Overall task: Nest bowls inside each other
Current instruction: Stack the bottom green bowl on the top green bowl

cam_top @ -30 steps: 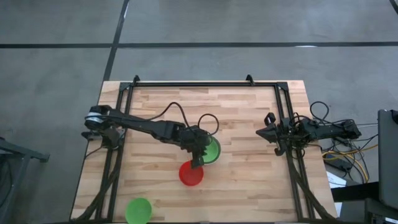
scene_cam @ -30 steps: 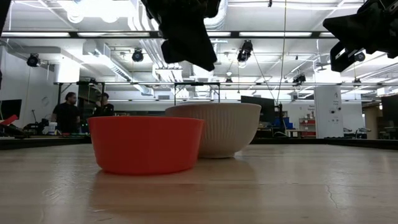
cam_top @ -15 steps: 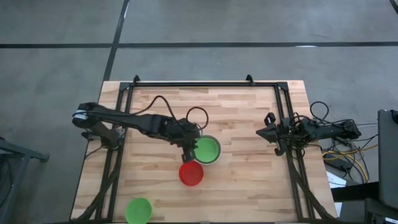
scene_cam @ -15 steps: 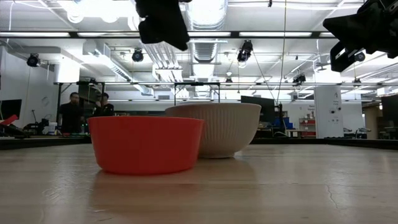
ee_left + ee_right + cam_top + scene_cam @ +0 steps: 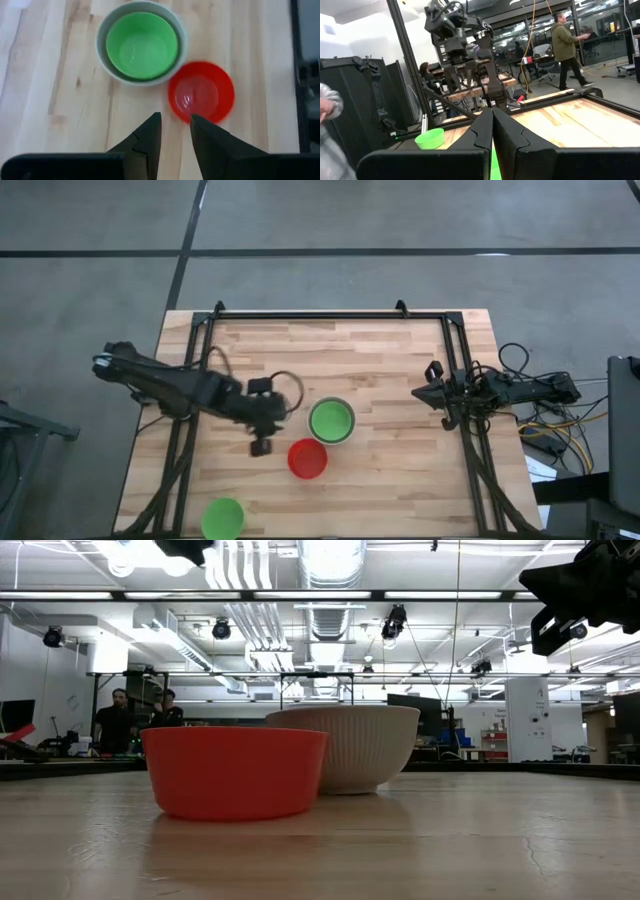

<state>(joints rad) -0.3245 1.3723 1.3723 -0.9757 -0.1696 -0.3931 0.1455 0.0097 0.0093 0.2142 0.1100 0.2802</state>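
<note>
Now the left gripper [image 5: 261,446] hangs over bare table, fingers spread and empty, with the red bowl [image 5: 307,459] just off at its 4 o'clock. At the red bowl's 1 o'clock, touching it, the white bowl [image 5: 331,402] cups a green bowl [image 5: 331,421]; another green one [image 5: 223,518] sits alone at 7 o'clock. Meanwhile the right gripper [image 5: 432,392] waits at the table's 3 o'clock edge, fingers pressed together.

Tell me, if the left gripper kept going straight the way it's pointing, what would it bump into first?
Probably the red bowl. The left gripper is open, empty and aimed past its fingertips at that bowl's near edge. The pale bowl with a green bowl inside sits off to the side. Depth is hard to judge.
</note>
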